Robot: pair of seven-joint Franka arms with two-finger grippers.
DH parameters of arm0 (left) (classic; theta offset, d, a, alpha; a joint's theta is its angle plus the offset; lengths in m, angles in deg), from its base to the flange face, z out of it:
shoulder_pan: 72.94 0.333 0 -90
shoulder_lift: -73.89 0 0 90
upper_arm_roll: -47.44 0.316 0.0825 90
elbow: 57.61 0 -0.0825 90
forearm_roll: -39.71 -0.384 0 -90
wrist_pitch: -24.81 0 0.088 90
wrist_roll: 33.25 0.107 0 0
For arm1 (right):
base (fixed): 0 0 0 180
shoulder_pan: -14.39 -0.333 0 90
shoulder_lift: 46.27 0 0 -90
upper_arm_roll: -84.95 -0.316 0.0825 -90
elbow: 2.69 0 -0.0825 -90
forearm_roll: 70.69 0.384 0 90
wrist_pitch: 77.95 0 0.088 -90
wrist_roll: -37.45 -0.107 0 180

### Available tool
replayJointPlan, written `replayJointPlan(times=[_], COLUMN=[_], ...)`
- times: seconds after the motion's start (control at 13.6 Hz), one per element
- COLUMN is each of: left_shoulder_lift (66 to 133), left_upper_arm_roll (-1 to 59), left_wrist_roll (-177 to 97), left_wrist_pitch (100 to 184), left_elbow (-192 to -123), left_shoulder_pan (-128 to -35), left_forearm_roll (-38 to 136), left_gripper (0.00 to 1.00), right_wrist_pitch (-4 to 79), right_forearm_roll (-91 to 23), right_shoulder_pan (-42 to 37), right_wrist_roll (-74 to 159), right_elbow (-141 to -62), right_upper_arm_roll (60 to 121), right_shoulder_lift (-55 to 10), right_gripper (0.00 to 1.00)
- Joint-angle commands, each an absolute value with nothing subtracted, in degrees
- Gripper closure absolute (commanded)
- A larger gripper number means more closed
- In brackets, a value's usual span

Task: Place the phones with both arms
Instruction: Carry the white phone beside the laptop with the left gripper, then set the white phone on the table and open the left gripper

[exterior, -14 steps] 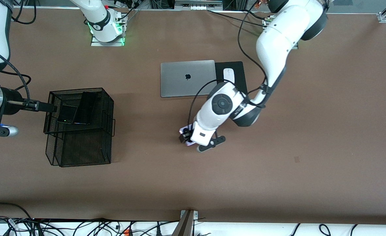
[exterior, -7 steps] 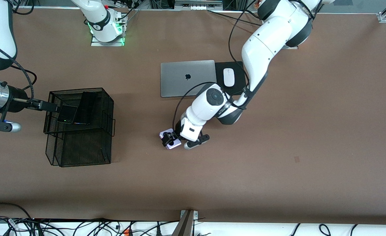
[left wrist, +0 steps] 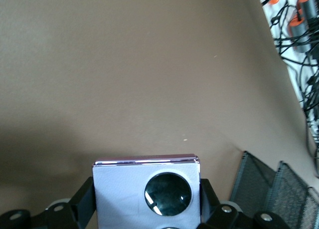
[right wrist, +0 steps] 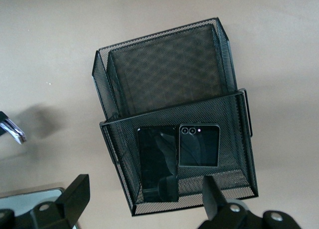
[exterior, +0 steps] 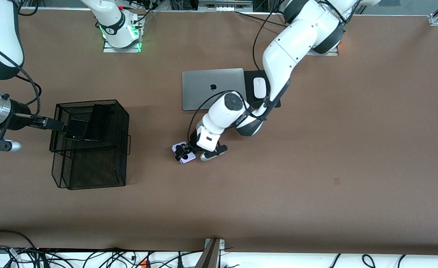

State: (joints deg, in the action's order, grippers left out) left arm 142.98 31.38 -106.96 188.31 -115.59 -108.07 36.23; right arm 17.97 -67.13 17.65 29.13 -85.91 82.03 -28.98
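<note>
Currently the left pincer (exterior: 183, 152) is up over the bare desk (exterior: 315, 167), at about 7 o'clock from the silver laptop (exterior: 211, 88), its fingers closed on the two side edges of the square lavender phone (exterior: 183, 155); the left wrist view shows that phone (left wrist: 147, 191) face-up between the fingers, one black circle visible. The right pincer (exterior: 61, 126) stands fully spread with nothing in it, at the rim of the black mesh basket (exterior: 120, 111) toward the right arm's end of the desk. In the basket's upper compartment lie the square black folded phone (right wrist: 198, 145) and the longer black slab (right wrist: 157, 161), side by side and touching. A white mouse (exterior: 259, 87) sits on a black pad beside the laptop.
</note>
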Motion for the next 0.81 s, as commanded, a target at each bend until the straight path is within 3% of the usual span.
replayJointPlan(times=[0.0, 0.59, 0.66, 0.74], left_shoulder_lift=[145.2, 145.5, 145.4, 145.4], left_upper_arm_roll=[34.9, 34.0, 34.1, 34.2], left_wrist_roll=[-101.6, -93.1, -93.3, -93.8], left_wrist_pitch=[188.6, 186.8, 186.4, 185.2], left_elbow=[-112.9, -113.0, -112.8, -112.7], left_shoulder_pan=[-110.6, -111.9, -112.2, -112.8], left_forearm_roll=[37.5, 39.0, 41.4, 42.7], left_gripper=[0.96, 0.99, 0.86, 0.29], right_wrist_pitch=[18.0, 16.9, 17.1, 17.1], right_forearm_roll=[-68.1, -68.4, -67.8, -67.7], right_shoulder_pan=[18.1, 16.1, 16.3, 16.2], right_wrist_roll=[28.1, 26.8, 26.6, 26.5], right_elbow=[-85.7, -85.6, -85.7, -85.7], right_upper_arm_roll=[81.3, 81.2, 81.3, 81.2], right_shoulder_lift=[-29.5, -29.9, -29.8, -29.8], right_gripper=[0.00, 0.00, 0.00, 0.00])
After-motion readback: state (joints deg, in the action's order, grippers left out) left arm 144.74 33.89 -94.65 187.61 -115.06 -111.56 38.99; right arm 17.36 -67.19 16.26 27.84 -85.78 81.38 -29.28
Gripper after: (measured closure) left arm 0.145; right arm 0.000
